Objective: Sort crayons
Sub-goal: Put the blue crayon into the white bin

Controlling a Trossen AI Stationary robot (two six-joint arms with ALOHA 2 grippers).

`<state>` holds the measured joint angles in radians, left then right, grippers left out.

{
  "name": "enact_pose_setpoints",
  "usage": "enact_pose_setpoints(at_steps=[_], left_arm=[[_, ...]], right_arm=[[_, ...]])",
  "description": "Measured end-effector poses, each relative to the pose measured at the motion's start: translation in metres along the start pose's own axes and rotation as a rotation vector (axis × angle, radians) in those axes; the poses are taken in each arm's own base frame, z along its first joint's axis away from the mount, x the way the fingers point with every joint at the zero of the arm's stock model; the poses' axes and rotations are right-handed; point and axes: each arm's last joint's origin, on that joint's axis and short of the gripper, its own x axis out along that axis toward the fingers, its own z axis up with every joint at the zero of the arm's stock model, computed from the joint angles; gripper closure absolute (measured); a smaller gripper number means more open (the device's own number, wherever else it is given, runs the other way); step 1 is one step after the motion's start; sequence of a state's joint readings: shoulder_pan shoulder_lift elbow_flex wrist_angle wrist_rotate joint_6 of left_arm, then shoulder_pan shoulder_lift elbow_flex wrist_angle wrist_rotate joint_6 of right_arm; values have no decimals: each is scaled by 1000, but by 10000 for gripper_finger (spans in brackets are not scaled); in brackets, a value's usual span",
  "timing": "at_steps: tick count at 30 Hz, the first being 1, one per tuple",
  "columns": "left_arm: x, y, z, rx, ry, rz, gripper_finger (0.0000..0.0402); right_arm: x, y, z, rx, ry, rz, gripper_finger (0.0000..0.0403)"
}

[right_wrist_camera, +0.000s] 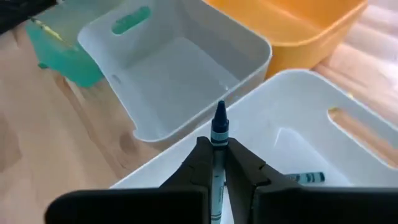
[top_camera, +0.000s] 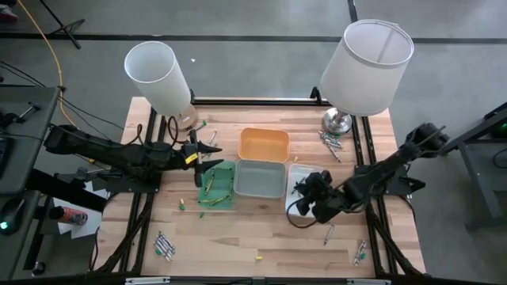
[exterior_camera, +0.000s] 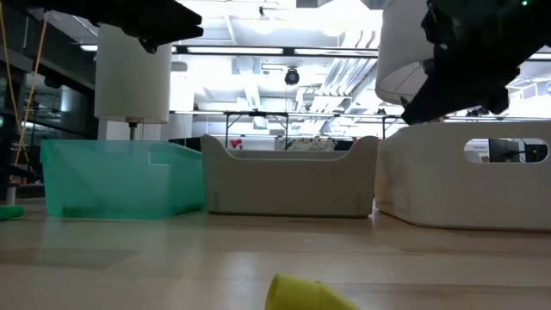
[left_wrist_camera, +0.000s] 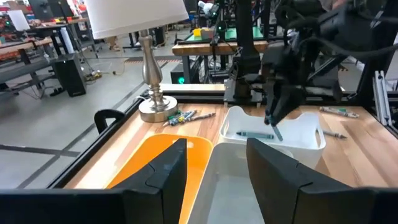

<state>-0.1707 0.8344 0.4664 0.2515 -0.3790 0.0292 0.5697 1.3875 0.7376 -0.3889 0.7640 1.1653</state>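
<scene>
The right gripper [right_wrist_camera: 219, 163] is pinched on a dark teal crayon [right_wrist_camera: 219, 134], a thin paper-wrapped stick with a pointed tip poking out past the fingertips. It hangs over the white tray [right_wrist_camera: 292, 93]; just below and beside the gripper, a second teal crayon [right_wrist_camera: 306, 178] lies on that tray's floor. Ahead of the gripper stand the grey tray [right_wrist_camera: 186, 43], the orange tray [right_wrist_camera: 298, 25] and, furthest off, the green tray [right_wrist_camera: 56, 50]: four trays in all.

The left gripper [top_camera: 207, 155] has its fingers spread, holding nothing, at the edge of the green tray [top_camera: 230, 204], which holds several yellow crayons [top_camera: 214, 190]. Ahead of it, by the base of a lamp [left_wrist_camera: 155, 106], lies a small pile of crayons [left_wrist_camera: 183, 116].

More crayons lie loose on the table [top_camera: 261, 237]: a grey cluster [top_camera: 164, 245] well behind the left gripper, a few [top_camera: 360, 252] behind the right one, and a yellow one [top_camera: 257, 258] between them. Two lamps stand at the table's far side.
</scene>
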Motion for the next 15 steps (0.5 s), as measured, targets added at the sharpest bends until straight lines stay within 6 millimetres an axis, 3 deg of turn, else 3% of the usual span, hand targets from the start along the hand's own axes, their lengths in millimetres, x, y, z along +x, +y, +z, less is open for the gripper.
enact_pose_setpoints(at_steps=[6, 15], left_arm=[[0, 0, -1, 3, 5, 0, 247], [0, 0, -1, 2, 5, 1, 247]], right_arm=[[2, -1, -2, 34, 202, 63, 356], [-8, -8, 6, 14, 281, 94, 308]])
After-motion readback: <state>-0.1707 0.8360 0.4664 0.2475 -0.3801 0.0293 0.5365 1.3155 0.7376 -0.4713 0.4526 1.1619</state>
